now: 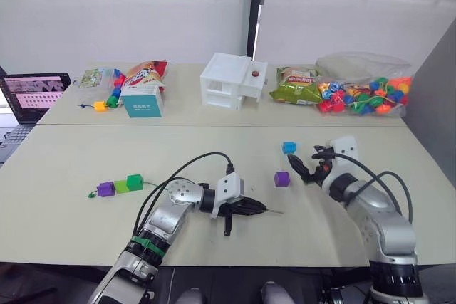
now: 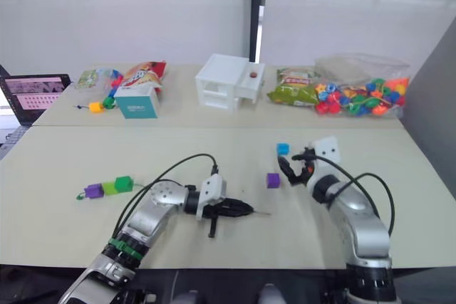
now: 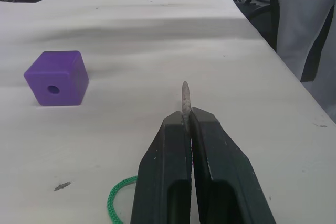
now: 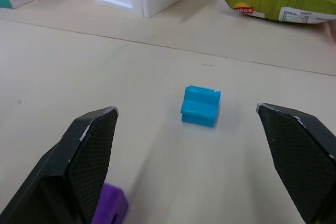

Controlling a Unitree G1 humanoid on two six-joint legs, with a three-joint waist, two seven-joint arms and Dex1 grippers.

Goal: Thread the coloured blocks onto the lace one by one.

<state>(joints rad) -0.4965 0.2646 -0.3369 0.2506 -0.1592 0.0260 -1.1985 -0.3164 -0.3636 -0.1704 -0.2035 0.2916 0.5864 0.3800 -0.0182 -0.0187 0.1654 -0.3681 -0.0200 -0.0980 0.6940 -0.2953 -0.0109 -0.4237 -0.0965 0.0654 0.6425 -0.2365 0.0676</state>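
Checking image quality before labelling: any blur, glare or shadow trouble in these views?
Right wrist view: the purple block is smeared at the frame edge, the blue block slightly soft. Left wrist view: sharp on the lace tip and the purple block's hole, soft shadows. Eye views: bright backlit curtain, even light on the table.

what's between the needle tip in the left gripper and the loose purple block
Nothing: bare table separates the lace tip, pinched in the left gripper, from the purple block, as the left wrist view shows.
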